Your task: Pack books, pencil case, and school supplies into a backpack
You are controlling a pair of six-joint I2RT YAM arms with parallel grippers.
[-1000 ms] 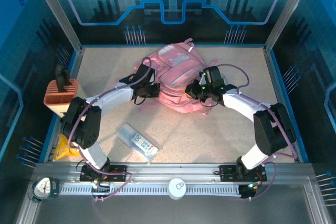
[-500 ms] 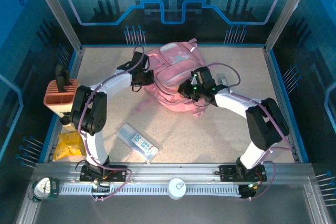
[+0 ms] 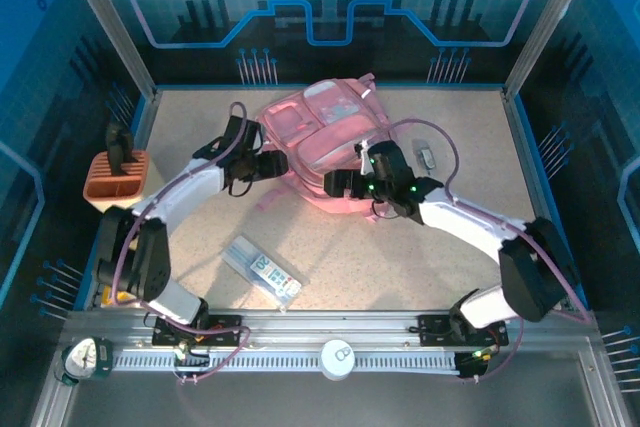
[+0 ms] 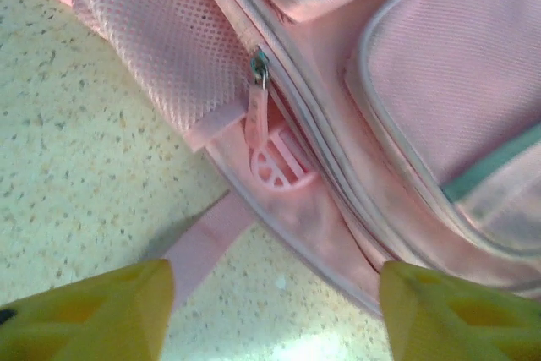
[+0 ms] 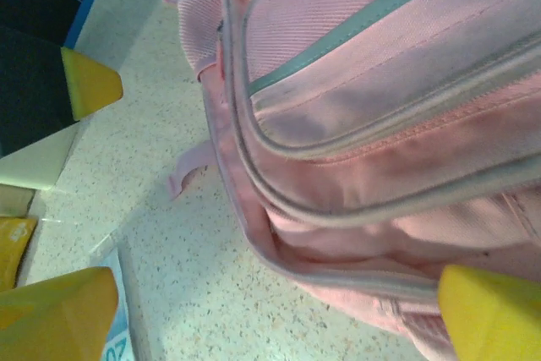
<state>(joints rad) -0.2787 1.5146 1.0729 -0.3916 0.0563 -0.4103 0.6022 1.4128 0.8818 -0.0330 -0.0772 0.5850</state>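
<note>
Since a second ago, the backpack (image 3: 320,132) has spread out flat, front up, at the far middle of the worktop (image 3: 400,267) (laid so for its zips, we judge). Our left fingers (image 4: 93,310) and right fingers (image 5: 51,314), both spread and pinching nothing, flank its near edge; the pencil case (image 3: 262,270) waits nearer us.

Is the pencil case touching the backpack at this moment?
Apart. The top external view shows a wide stretch of bare table between the pencil case, lying near the arm bases, and the backpack farther back.
</note>
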